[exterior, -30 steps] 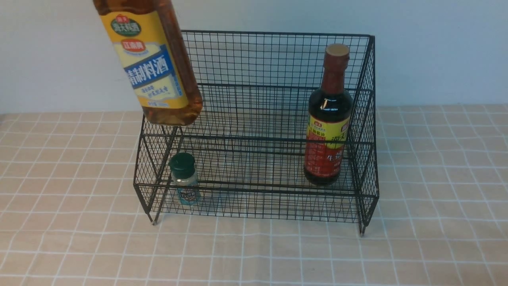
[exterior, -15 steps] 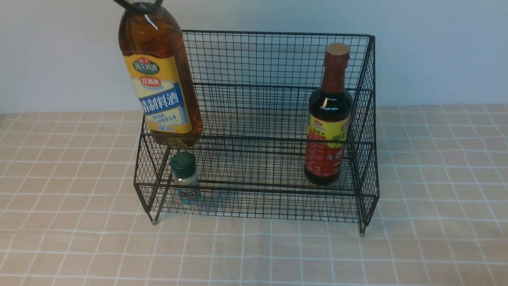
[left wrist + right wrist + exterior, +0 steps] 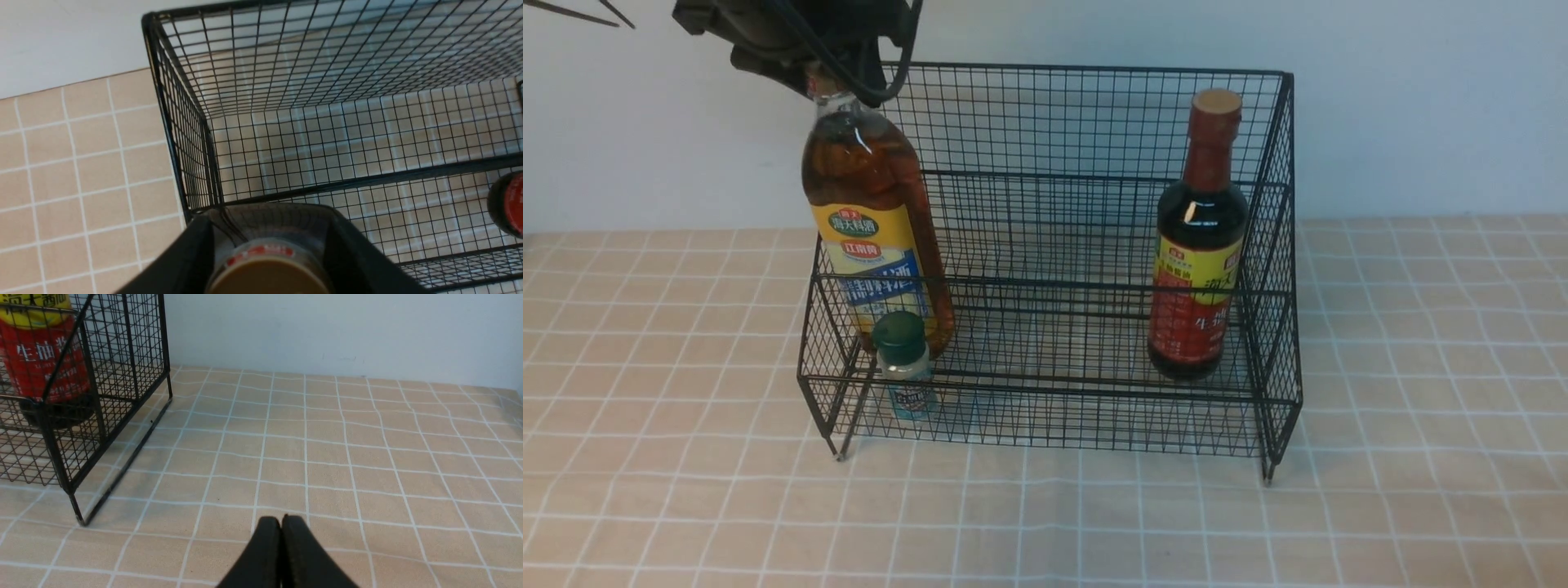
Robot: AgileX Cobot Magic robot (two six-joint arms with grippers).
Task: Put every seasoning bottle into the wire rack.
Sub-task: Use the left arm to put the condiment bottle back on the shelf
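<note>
The tablecloth [image 3: 1045, 523] is tan with white lines, and it lies closest to us. The right gripper [image 3: 282, 522] hangs low over the cloth, off to the right of the rack. Its two black fingers are pressed together with nothing between them.

Next comes the black wire rack [image 3: 1054, 425], standing on its short feet. It has a low front step and a higher back step. The tiny shaker [image 3: 903, 367] with the green cap stands at the front left of the low step. The dark sauce bottle [image 3: 1196, 245] stands upright at the right end of the rack. It has a red and yellow label and a brown neck.

Just behind the tiny shaker is the tall bottle [image 3: 876, 220] full of amber liquid. It is inside the rack at the left end, leaning a little. I cannot tell if its bottom is resting on the wire. The left gripper [image 3: 829, 69] pinches it at the top, by the neck. In the left wrist view, the black fingers [image 3: 192, 253] sit on both sides of the tan cap [image 3: 267, 277].

Farthest back is the rack's tall wire back and a plain pale wall [image 3: 1421, 106].
</note>
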